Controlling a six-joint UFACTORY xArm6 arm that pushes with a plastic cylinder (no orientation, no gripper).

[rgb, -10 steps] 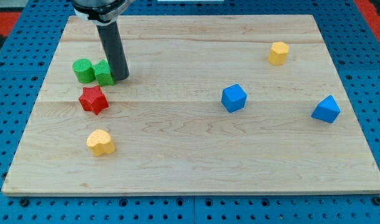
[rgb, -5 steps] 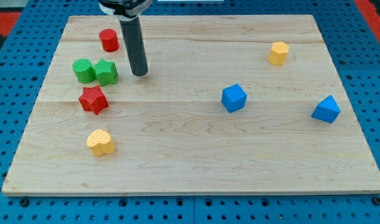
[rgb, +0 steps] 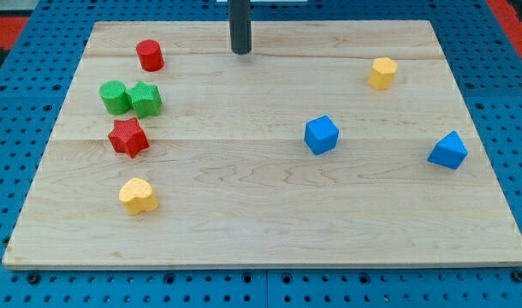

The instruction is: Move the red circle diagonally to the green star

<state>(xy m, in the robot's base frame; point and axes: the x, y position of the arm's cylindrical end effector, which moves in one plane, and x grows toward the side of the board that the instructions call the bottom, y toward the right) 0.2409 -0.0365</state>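
Note:
The red circle (rgb: 150, 55) is a short red cylinder near the board's top left. The green star (rgb: 145, 99) lies below it, touching a green cylinder (rgb: 115, 97) on its left. My tip (rgb: 241, 51) stands on the board near the top edge, well to the right of the red circle and up and to the right of the green star. It touches no block.
A red star (rgb: 128, 137) lies just below the green pair, a yellow heart (rgb: 139, 196) lower left. Blue blocks sit at centre right (rgb: 321, 134) and far right (rgb: 448, 151). A yellow block (rgb: 382, 73) is upper right. The wooden board (rgb: 261, 231) rests on blue pegboard.
My tip has moved from beside the green star up and to the right, toward the board's top edge. The red circle, hidden before, has come into view. No block has moved.

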